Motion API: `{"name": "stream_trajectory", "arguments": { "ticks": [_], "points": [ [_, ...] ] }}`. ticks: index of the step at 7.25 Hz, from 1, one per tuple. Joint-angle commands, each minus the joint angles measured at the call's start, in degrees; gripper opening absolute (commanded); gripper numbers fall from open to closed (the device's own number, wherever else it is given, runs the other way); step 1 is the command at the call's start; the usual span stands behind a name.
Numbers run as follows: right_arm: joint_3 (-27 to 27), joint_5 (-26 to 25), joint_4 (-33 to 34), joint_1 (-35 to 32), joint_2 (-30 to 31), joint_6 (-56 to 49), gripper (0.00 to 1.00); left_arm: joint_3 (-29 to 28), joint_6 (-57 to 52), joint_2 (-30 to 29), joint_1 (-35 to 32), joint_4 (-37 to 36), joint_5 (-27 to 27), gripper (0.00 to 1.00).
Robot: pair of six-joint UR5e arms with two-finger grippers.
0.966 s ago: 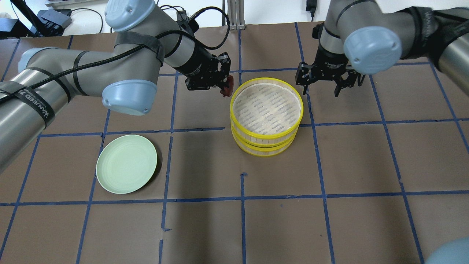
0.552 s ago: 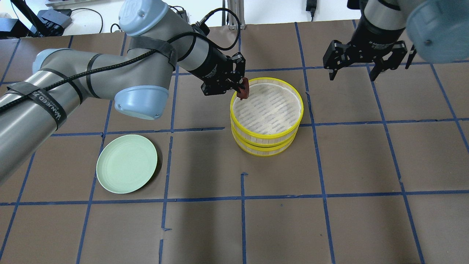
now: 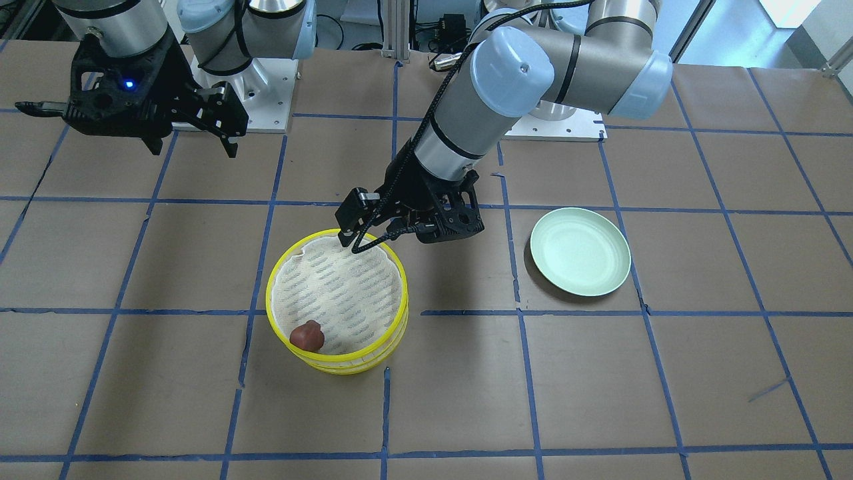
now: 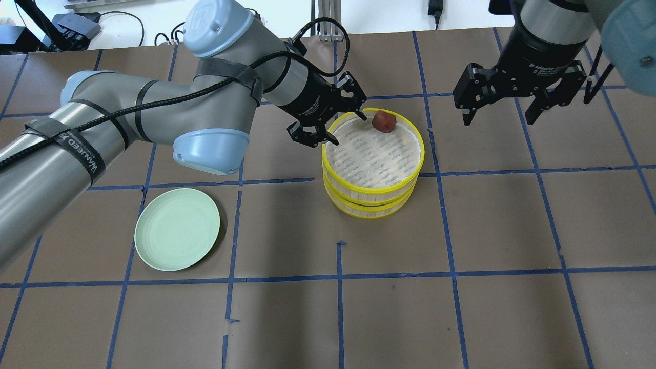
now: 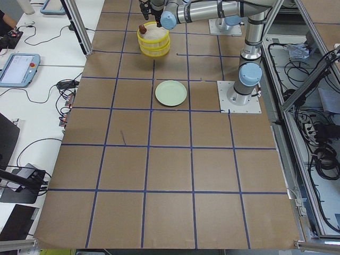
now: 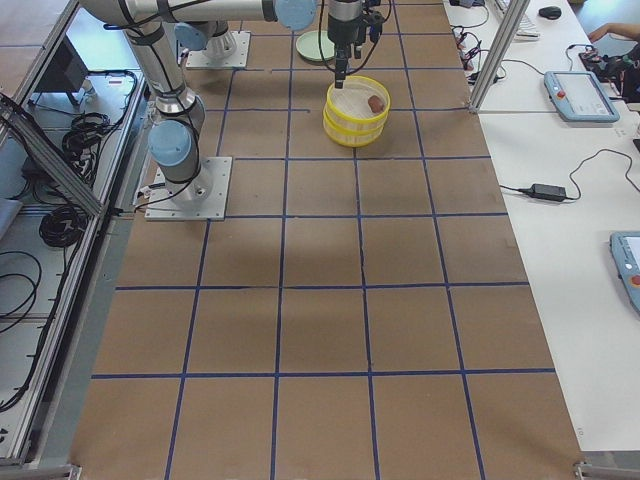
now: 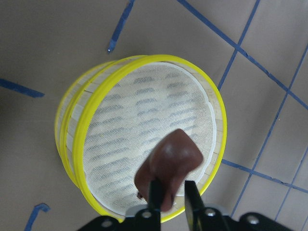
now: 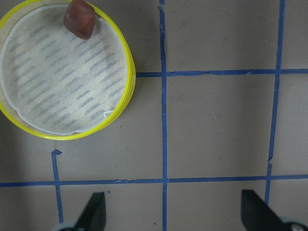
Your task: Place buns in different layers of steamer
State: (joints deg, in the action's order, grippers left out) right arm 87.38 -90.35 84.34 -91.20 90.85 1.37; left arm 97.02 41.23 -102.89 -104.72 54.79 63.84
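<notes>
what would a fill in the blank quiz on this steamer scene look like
The reddish-brown bun lies in the ____ tray of the steamer.
The right gripper has its jaws ____ and holds nothing.
The plate is pale ____.
The steamer has ____ stacked trays.
Missing words: top; open; green; two.

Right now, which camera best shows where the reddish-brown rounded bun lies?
Overhead exterior: the reddish-brown rounded bun lies whole, unblocked, inside the yellow-rimmed top steamer tray at its rim. Front-facing and right wrist agree; left wrist distorts it; side views show a speck.
</notes>
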Motion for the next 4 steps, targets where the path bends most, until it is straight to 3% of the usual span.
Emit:
{"name": "stream_trajectory", "arguments": {
  "ticks": [1, 3, 4],
  "points": [
    [-0.6, -0.2, -1.1, -1.0, -0.8, 0.0, 1.00, -0.2, -18.6, 1.2, 4.2, 2.7, 4.0, 1.00],
    [-0.7, 0.1, -1.1, -1.0, -0.8, 0.0, 1.00, -0.6, -38.2, 4.6, 13.0, 14.8, 5.2, 1.00],
    [-0.8, 0.2, -1.2, -0.7, -0.8, 0.0, 1.00, -1.3, -48.6, 7.2, 17.8, 21.7, 10.0, 1.00]
  ]
}}
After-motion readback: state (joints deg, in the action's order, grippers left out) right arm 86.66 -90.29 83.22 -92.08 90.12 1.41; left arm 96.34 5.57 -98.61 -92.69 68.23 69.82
